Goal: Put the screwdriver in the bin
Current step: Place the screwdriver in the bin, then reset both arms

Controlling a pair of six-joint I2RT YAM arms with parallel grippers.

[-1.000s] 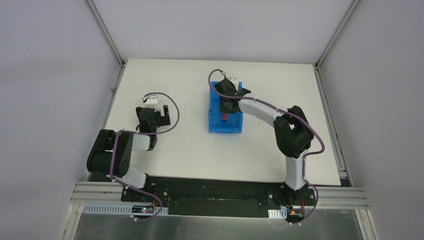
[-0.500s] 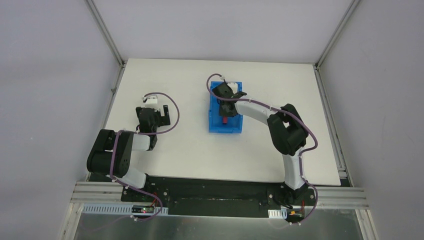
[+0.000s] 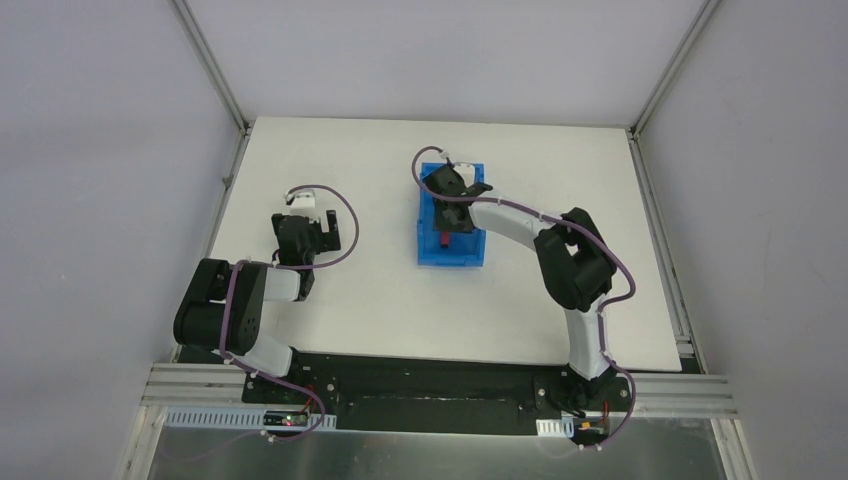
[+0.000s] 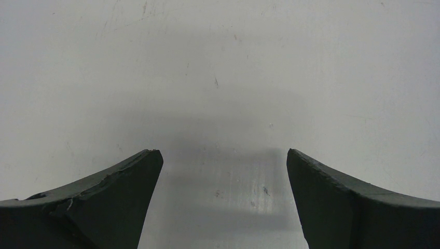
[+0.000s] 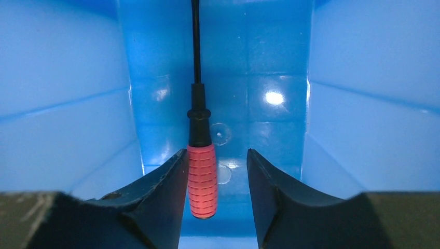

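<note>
While right hand [image 5: 216,155] is hovering narrowly parted in the bin [image 5: 62,93], screwdriver [image 5: 201,181], ribbed red handle, thin black shaft, is lying unclamped; left hand [image 4: 220,171] is gaping wide.

I see white table [image 3: 380,290], rectangular, matte, with walls close on three sides. Blue bin [image 3: 450,254] sits flat on it, about mid-width, in far half, long side running near-to-far, well apart from every table edge. My left wrist view shows tabletop close up: fine scratches, few dark specks, soft shadow.
</note>
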